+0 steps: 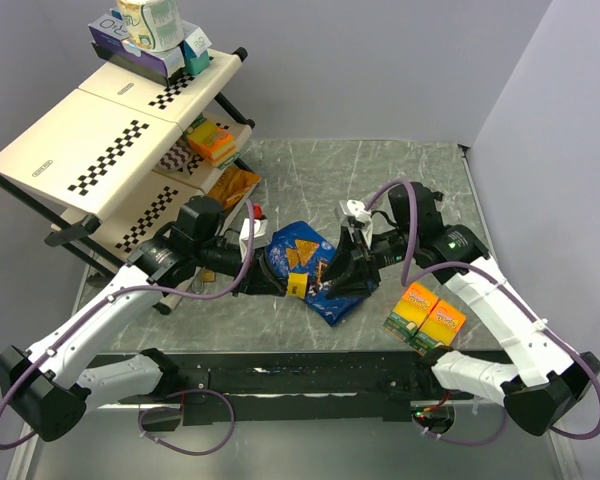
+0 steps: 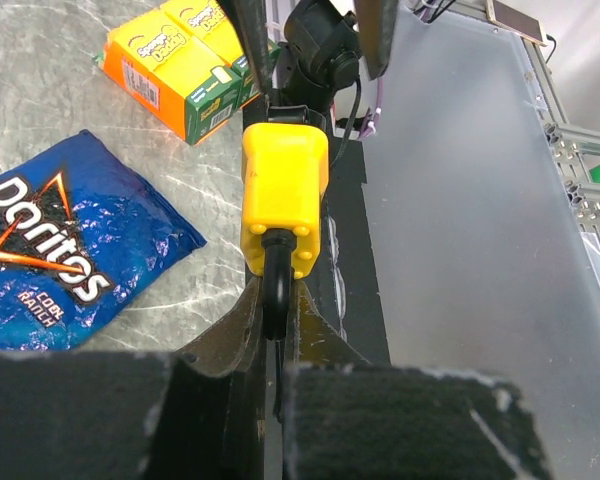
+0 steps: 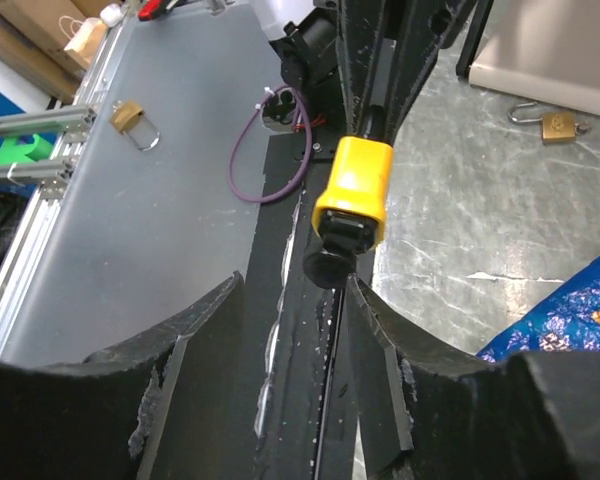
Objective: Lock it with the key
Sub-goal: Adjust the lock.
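Left gripper clamped on padlock shackle. Right gripper half open, jaws flanking key, gripping nothing. Chips bag at padlock's 8 o'clock, left wrist view.

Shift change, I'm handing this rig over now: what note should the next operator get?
Left gripper: shut on the yellow padlock, pinching its black shackle.
Right gripper: open, straddling the black key, not gripping it.
Done: the key sits in the padlock's keyway.
Left: I cannot tell whether it is locked; probably check, turn the key if needed, then withdraw it.
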You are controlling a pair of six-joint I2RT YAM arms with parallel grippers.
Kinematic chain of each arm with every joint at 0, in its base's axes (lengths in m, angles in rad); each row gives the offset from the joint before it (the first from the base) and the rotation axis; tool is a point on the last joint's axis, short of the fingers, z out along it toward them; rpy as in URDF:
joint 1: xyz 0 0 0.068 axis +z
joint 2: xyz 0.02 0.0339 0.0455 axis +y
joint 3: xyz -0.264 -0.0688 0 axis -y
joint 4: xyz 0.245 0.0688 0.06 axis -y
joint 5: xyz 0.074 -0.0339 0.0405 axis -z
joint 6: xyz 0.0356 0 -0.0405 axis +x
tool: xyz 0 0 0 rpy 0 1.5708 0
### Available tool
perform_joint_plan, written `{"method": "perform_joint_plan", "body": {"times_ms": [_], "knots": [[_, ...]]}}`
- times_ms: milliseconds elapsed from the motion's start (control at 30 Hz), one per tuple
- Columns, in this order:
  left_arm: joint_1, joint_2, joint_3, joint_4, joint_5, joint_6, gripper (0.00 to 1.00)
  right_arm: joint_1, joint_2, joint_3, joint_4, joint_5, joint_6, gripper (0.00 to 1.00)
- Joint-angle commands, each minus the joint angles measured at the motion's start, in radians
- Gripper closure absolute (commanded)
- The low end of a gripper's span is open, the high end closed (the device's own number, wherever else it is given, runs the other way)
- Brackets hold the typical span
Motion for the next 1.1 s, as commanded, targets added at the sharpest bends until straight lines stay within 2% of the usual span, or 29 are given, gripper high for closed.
{"method": "perform_joint_plan", "body": {"times_ms": [0, 500, 800, 967, 1000, 1067], "knots": [[0.003, 0.004, 0.042, 0.074, 0.026, -0.008, 0.99, -0.001, -0.030, 0.017, 0.071, 0.000, 0.065, 0.47], [0.001, 0.004, 0.029, 0.166, 0.015, -0.100, 0.99, 0.034, -0.012, -0.027, 0.157, 0.104, 0.138, 0.60], [-0.002, 0.002, 0.017, 0.220, 0.018, -0.146, 0.99, 0.048, -0.001, -0.039, 0.222, 0.115, 0.176, 0.63], [-0.009, -0.004, 0.013, 0.217, 0.020, -0.138, 0.99, 0.050, 0.008, -0.041, 0.246, 0.118, 0.190, 0.77], [-0.009, -0.004, 0.013, 0.210, 0.018, -0.137, 0.99, 0.051, 0.008, -0.043, 0.246, 0.112, 0.192, 0.77], [-0.006, -0.009, 0.011, 0.204, 0.018, -0.140, 0.99, 0.051, 0.011, -0.035, 0.222, 0.095, 0.173, 0.71]]}}
